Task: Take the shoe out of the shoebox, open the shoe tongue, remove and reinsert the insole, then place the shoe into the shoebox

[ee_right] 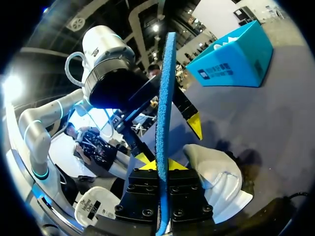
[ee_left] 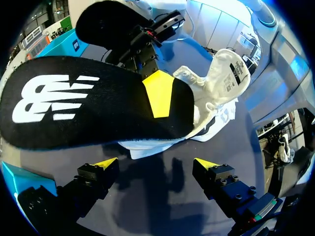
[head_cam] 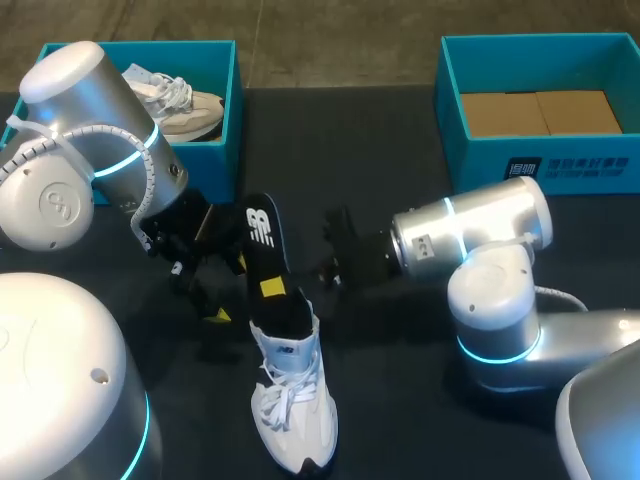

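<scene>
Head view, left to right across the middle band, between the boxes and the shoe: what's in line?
left arm → left gripper, open → insole, standing up out of the shoe → right arm

A dark, matte surface [head_cam: 390, 160] fills nearly the whole head view, from the bottom edge up to a straight far edge running across the top of the frame. It looks black and cloth-like, without pattern. Light falls from overhead, leaving a faint grey sheen in the upper middle of the frame and soft, blurred shadows pooling at lower centre. Seen from the left wrist, the same surface [ee_left: 165, 194] [ee_right: 256, 118] reads blue-grey with soft-edged shadows; from the right wrist it appears dull grey.
</scene>
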